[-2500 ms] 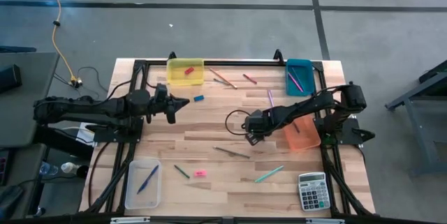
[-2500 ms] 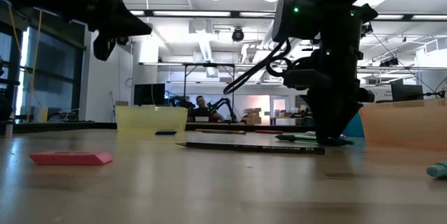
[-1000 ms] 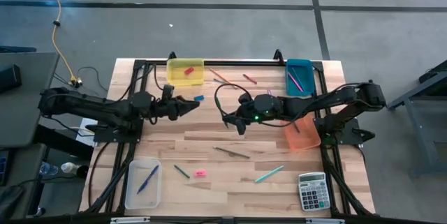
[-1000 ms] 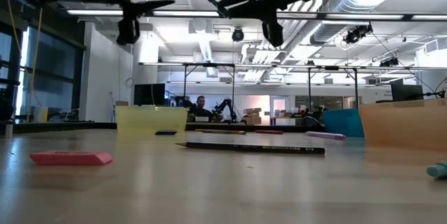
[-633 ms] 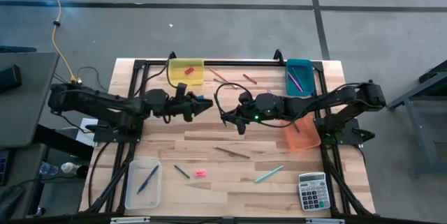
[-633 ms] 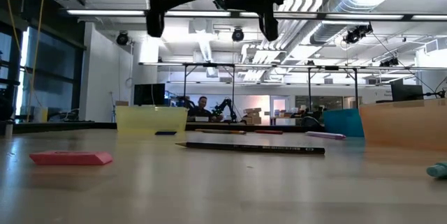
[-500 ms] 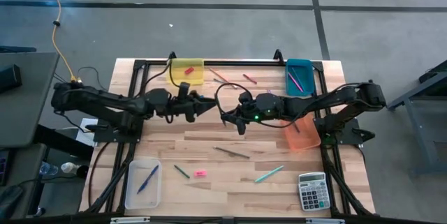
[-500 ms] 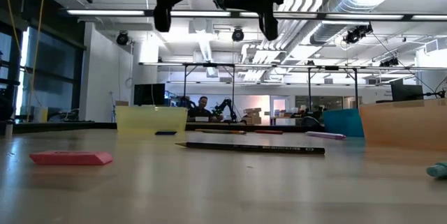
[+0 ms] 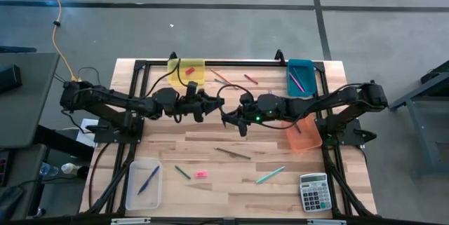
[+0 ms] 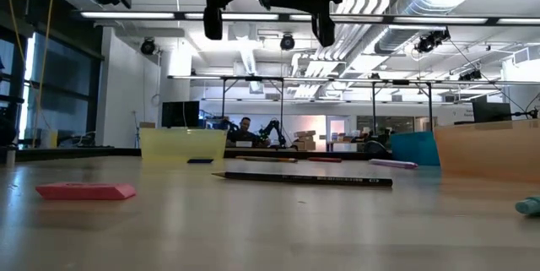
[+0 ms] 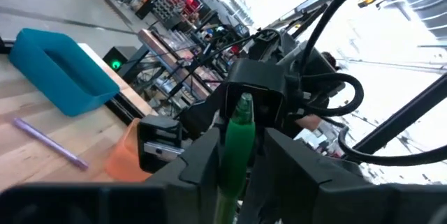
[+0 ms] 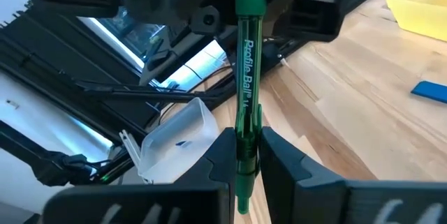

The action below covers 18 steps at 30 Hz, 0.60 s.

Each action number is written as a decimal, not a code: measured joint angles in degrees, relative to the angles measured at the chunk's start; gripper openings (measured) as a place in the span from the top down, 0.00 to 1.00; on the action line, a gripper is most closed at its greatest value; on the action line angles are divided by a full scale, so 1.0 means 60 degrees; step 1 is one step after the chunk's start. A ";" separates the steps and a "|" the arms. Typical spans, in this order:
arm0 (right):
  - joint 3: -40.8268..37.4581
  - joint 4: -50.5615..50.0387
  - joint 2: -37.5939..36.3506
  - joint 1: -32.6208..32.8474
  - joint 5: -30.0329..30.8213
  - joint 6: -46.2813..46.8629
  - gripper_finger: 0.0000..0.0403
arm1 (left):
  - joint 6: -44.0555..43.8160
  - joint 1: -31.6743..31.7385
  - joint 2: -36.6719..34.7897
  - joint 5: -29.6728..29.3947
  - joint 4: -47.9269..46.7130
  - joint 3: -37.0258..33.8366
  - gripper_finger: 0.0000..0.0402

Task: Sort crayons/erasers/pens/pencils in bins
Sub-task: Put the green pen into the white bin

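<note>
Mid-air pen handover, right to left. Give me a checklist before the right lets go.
1. Right gripper clamped on the green pen: ok.
2. Pen's other end sits inside the left gripper: ok.
3. Left gripper's hold on the pen is firm: not yet, it is still closing.
4. Both grippers are well above the table, so nothing is under the pen to snag: ok.
5. Clear bin holds one blue stick and has room: ok.
</note>
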 joint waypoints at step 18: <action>0.0000 -0.0595 -0.0350 -0.0345 0.0448 -0.0199 0.55 | 0.0846 0.1280 -0.0737 0.0776 -0.1025 0.0011 0.96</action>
